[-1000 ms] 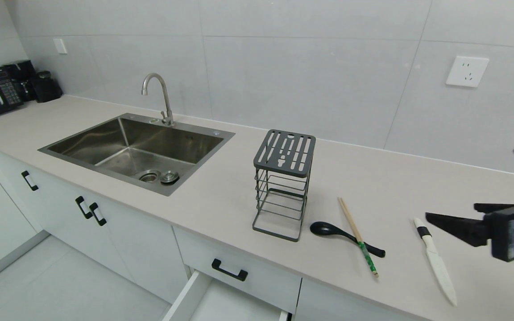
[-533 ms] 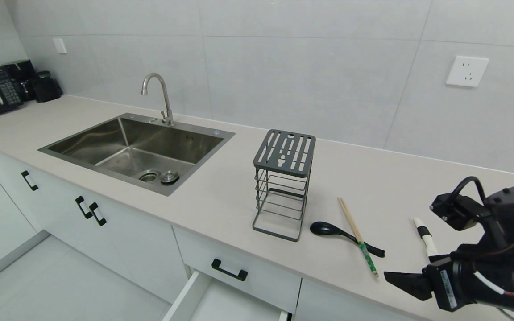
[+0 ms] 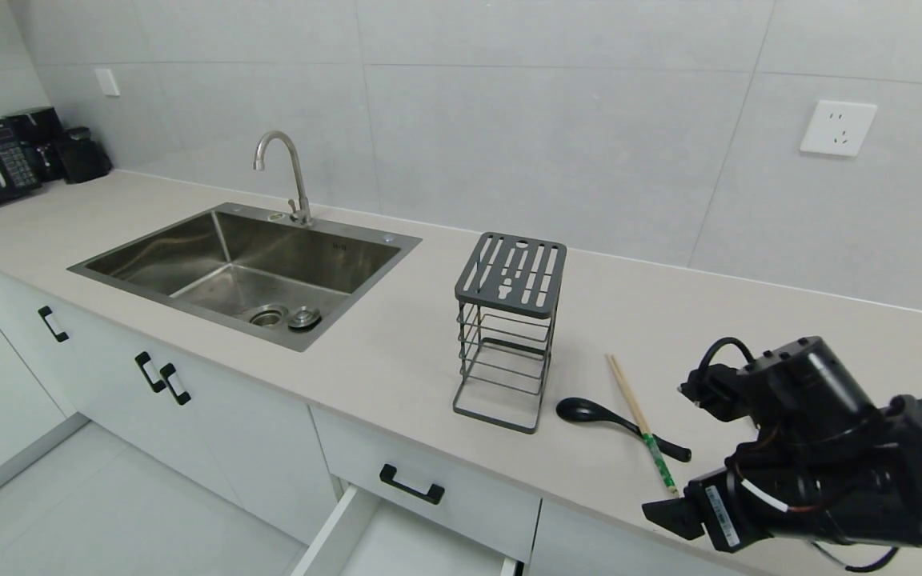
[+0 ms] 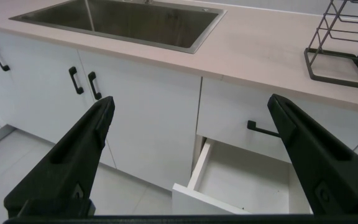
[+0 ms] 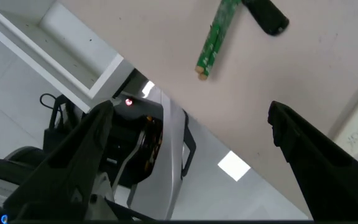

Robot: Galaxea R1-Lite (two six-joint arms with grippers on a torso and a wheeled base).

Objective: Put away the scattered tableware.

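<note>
Green-tipped chopsticks (image 3: 629,396) lie across the black spoon (image 3: 581,410) at lower right. Centre the right gripper (image 5: 190,109), jaws wide apart, over one utensil before closing. The left gripper (image 4: 190,99) is also spread wide.

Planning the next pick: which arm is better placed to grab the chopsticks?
Right. The right gripper hangs open over the counter edge by the green end of the chopsticks; the left gripper is off the counter, facing the cabinets and open drawer.

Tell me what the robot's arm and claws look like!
The right arm is black and chunky, with a round joint, a looping black cable and a white label. The left claw and right claw are each a pair of black pointed wedges.
</note>
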